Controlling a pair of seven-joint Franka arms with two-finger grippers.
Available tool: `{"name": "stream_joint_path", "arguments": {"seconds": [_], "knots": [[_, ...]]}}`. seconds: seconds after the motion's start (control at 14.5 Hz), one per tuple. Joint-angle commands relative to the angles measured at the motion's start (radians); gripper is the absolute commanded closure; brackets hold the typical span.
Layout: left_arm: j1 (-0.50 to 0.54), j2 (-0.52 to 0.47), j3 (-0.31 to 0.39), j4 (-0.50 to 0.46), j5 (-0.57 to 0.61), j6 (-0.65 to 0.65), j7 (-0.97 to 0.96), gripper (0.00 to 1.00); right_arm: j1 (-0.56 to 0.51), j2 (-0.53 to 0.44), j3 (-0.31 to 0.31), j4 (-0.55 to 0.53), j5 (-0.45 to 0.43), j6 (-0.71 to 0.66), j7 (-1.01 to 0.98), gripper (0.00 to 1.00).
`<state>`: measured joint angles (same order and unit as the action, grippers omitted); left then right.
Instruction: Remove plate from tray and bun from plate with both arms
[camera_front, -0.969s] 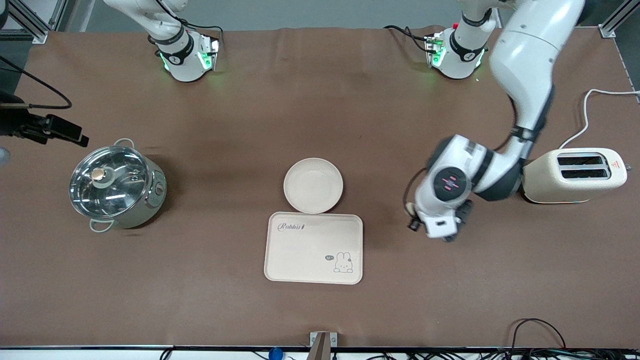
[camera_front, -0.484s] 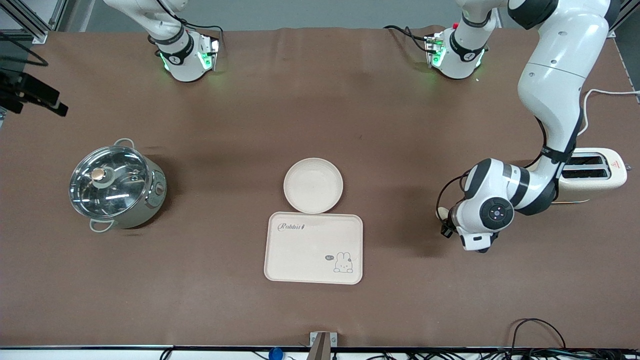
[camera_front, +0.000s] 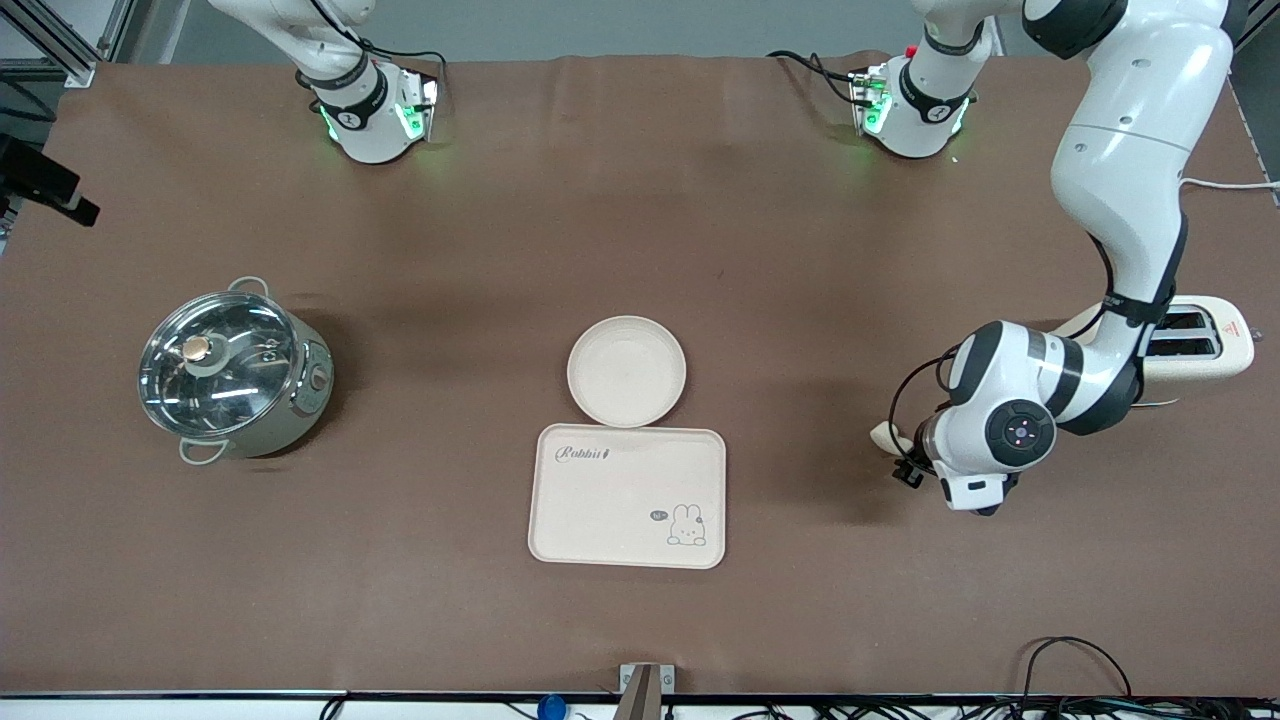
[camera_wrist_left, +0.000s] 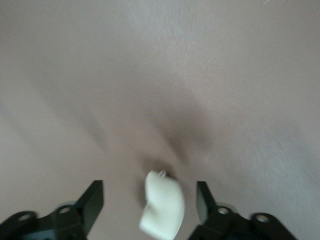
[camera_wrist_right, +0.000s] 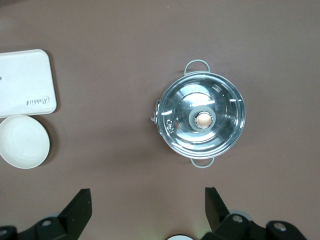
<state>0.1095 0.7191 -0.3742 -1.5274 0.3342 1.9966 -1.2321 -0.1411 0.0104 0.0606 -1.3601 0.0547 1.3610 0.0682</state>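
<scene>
The bun (camera_wrist_left: 162, 206) is a small pale oval chunk lying on the brown table. It sits between the fingers of my left gripper (camera_wrist_left: 149, 190), which is open and not touching it. In the front view the bun (camera_front: 886, 436) peeks out beside the left hand, between the tray and the toaster. The round cream plate (camera_front: 627, 371) rests on the table against the tray's edge farther from the front camera. It also shows in the right wrist view (camera_wrist_right: 23, 141). My right gripper (camera_wrist_right: 148, 204) is open and empty, high above the table near the pot.
The rectangular cream rabbit tray (camera_front: 627, 496) lies mid-table, nearer the front camera than the plate. A steel pot with a glass lid (camera_front: 232, 373) stands toward the right arm's end. A cream toaster (camera_front: 1195, 345) stands toward the left arm's end, partly covered by the left arm.
The left hand has swung toward the toaster's end of the table and let go of the bun there. The right hand has drawn back toward the edge of the front view.
</scene>
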Motion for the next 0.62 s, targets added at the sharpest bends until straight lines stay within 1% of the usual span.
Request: {"name": "stream_joint_path", "arguments": {"seconds": [0.0, 0.14, 0.35, 0.55], "knots": [[0.006, -0.160, -0.022, 0.026, 0.017, -0.186, 0.217, 0.00, -0.008, -0.009, 0.015, -0.017, -0.010, 0.023, -0.008, 0.00], [0.007, -0.257, -0.023, 0.026, 0.006, -0.209, 0.389, 0.00, -0.006, -0.009, 0.015, -0.017, -0.009, 0.026, -0.008, 0.00], [0.007, -0.375, -0.025, 0.024, 0.003, -0.252, 0.467, 0.00, 0.001, -0.009, 0.019, -0.019, -0.012, 0.024, -0.008, 0.00], [0.035, -0.479, -0.023, 0.026, -0.085, -0.292, 0.635, 0.00, 0.000, -0.004, 0.019, -0.024, -0.035, 0.023, -0.010, 0.00]]}}
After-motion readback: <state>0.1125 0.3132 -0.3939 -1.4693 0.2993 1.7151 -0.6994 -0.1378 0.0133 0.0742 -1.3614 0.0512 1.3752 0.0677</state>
